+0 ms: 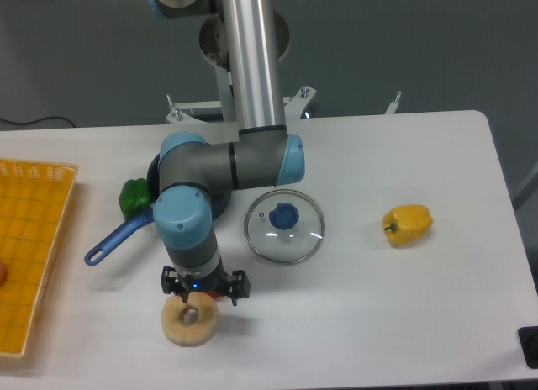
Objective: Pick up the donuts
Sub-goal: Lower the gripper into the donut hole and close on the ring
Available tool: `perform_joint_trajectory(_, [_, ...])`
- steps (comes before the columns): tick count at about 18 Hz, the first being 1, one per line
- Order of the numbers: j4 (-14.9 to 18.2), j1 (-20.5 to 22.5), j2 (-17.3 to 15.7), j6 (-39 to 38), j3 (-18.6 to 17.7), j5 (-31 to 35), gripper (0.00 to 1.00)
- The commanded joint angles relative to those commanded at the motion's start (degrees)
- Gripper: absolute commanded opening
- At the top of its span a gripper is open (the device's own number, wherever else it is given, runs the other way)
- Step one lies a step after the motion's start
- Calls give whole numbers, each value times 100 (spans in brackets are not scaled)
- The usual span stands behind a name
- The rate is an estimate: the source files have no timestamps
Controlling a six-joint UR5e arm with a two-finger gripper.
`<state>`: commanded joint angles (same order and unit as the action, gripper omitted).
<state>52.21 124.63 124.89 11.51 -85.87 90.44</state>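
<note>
The hand hangs with fingers spread wide, gripping nothing, directly above the donut lying on the white counter. Behind it stretches a grey wall.

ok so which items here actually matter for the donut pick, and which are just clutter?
Part of the job:
- donut, pale ring at the front of the table
- gripper, directly over the donut

Just lying about:
- red pepper, mostly hidden behind the gripper
- green pepper
- yellow bell pepper
- glass lid with blue knob
- dark saucepan, blue handle
- yellow basket
</note>
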Motion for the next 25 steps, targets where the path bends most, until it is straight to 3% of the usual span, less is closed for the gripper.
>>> perform_joint_trajectory(25, [-44,-26,352,-9,141,-26,100])
